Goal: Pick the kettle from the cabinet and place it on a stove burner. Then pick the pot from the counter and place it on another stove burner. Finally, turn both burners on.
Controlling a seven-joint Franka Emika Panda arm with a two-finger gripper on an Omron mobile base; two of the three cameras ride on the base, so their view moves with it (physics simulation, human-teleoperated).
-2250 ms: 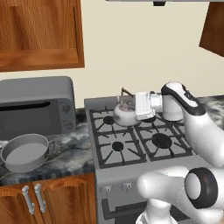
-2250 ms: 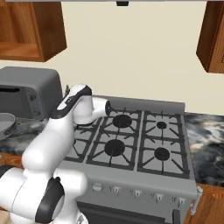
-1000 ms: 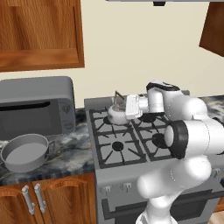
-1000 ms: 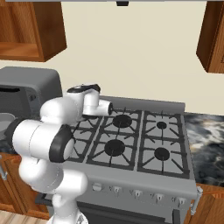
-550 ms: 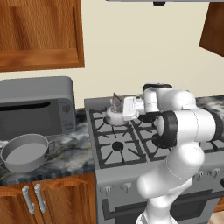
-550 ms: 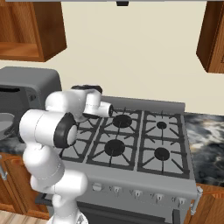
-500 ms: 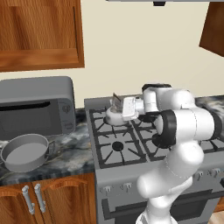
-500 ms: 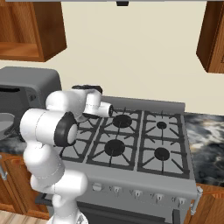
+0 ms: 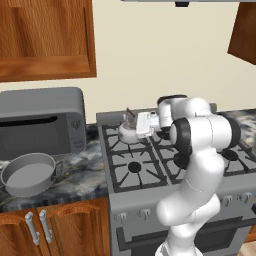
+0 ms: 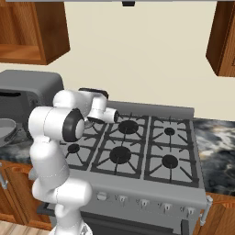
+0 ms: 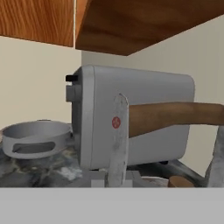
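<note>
Left base view showed the gripper (image 9: 134, 120) stretched level, fingers clamped on the kettle (image 9: 127, 132) over a rear-left burner (image 9: 131, 139), pot (image 9: 27, 173) well to the left.

left base view: taken from behind and to the left of the arm, looking forward and down; the claw (image 9: 134, 126) is seen mid-frame over the stove (image 9: 150, 165), with the microwave (image 9: 41, 121) and pot (image 9: 29, 173) lying to the left of it on the counter (image 9: 75, 175).
right base view: taken from behind and to the right of the arm, looking forward and down; the stove (image 10: 137, 151) is seen on the near side of the claw, the microwave (image 10: 27, 98) beyond it.
hand view: taken close along the claw, level, facing the microwave (image 11: 131, 118) and pot (image 11: 35, 138), under the cabinet (image 11: 109, 22).
shared ground: stove, microwave, pot and cabinet are covered by both base views.
</note>
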